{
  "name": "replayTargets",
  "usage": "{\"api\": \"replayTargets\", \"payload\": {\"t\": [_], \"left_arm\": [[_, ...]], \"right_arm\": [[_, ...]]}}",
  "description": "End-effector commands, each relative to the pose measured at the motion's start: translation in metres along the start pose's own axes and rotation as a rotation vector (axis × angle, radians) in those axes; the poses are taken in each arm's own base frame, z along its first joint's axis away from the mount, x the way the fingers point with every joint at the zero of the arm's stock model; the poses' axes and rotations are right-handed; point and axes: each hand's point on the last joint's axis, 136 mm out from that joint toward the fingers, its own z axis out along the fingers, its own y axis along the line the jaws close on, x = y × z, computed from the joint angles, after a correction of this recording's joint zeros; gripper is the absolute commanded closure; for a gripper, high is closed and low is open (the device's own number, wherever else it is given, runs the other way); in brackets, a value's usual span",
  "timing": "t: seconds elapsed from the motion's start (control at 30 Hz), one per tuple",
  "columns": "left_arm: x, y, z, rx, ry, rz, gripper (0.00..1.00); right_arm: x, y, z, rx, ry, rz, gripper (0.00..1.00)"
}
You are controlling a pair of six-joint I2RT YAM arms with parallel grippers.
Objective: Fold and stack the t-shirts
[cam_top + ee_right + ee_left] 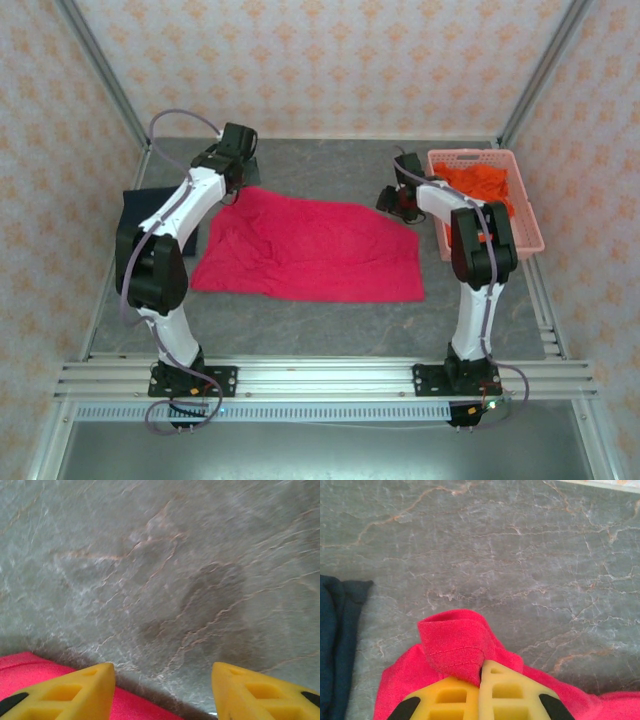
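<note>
A crimson-pink t-shirt (310, 250) lies spread across the middle of the table. My left gripper (240, 170) is at its far left corner, and the left wrist view shows that gripper (482, 667) shut on a folded bit of the pink hem (452, 640). My right gripper (392, 200) hovers at the shirt's far right corner; in the right wrist view it (161, 672) stands open over bare table, with the pink edge (25, 666) just under its left finger. A dark navy t-shirt (140, 205) lies at the left, partly under the left arm. A bright orange t-shirt (485, 185) sits in the basket.
The pale pink lattice basket (530, 235) stands at the far right beside the right arm. The navy cloth (335, 630) lies close to the left of the held corner. Grey marble tabletop (330, 165) stretches behind the pink shirt to the back wall.
</note>
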Motion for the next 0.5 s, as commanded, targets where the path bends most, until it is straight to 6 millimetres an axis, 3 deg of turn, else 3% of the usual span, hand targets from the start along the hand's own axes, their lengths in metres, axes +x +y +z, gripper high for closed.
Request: {"api": "replayTargets", "payload": {"t": [0.0,0.2,0.33,0.47], "left_arm": [[-0.007,0.016,-0.002,-0.068,-0.036,-0.019,1.0],[-0.004,0.028,-0.001,-0.107,-0.013,-0.05,1.0],[0.001,0.024,0.001,-0.087,0.008,-0.06,1.0],[0.01,0.018,0.006,-0.074,0.044,-0.059,1.0]], "right_arm": [[0.012,0.009,0.003,-0.061,0.088,-0.064,0.48],[0.031,0.017,0.01,-0.133,0.168,-0.111,0.48],[0.029,0.024,0.011,-0.169,0.17,-0.126,0.49],[0.026,0.044,0.01,-0.239,0.19,-0.203,0.48]]}}
